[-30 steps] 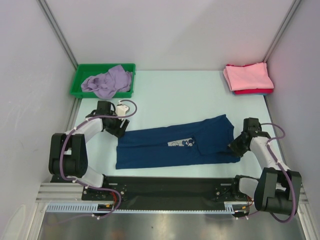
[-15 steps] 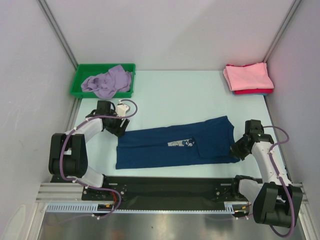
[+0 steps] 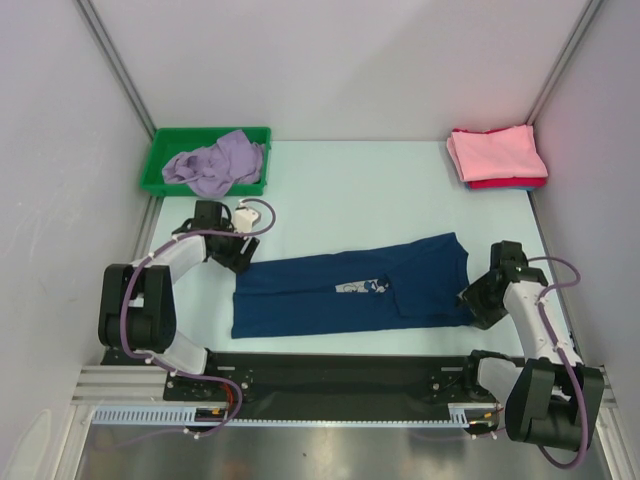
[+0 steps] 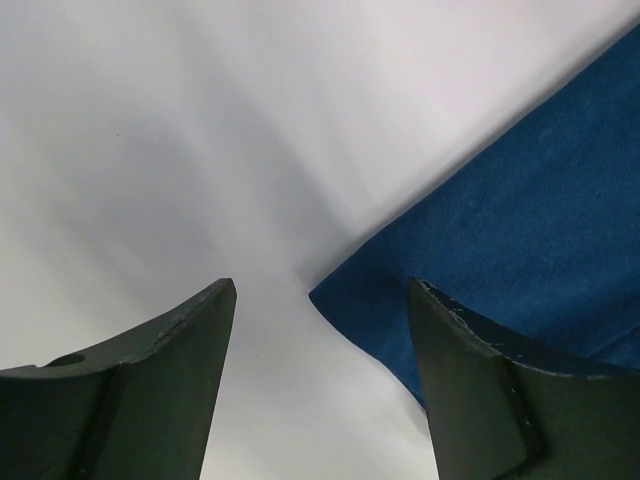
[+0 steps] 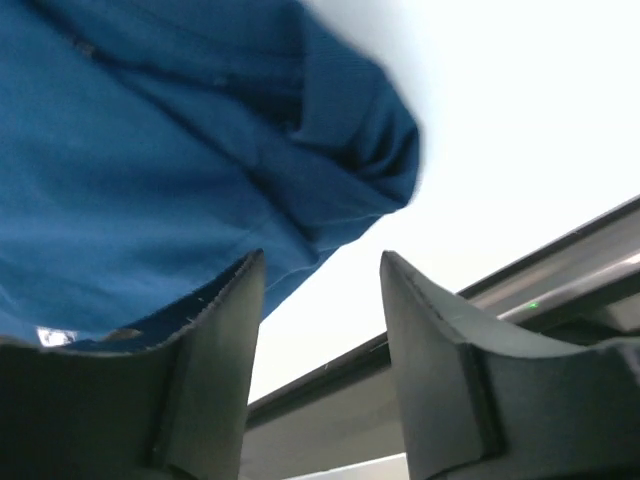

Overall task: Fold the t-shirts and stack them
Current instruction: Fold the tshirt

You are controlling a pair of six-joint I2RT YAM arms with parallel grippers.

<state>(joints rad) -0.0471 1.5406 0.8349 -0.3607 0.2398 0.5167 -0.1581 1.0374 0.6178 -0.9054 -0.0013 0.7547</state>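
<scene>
A navy blue t-shirt (image 3: 350,290) with a pale print lies folded lengthwise as a long strip across the table's middle. My left gripper (image 3: 238,258) is open at the strip's far-left corner; in the left wrist view that corner (image 4: 400,290) sits between the spread fingers (image 4: 170,350). My right gripper (image 3: 472,300) is open at the strip's near-right end; in the right wrist view the bunched navy cloth (image 5: 200,150) lies just beyond the fingers (image 5: 215,330). A lavender t-shirt (image 3: 215,162) lies crumpled in the bin. Folded pink and red t-shirts (image 3: 497,156) are stacked at the far right.
A green plastic bin (image 3: 160,160) stands at the far left corner. White walls close in both sides and the back. A black rail (image 3: 340,370) runs along the near edge, also in the right wrist view (image 5: 560,270).
My right gripper has moved a little toward the near edge along the shirt's right end. The left arm and the shirt have stayed put.
</scene>
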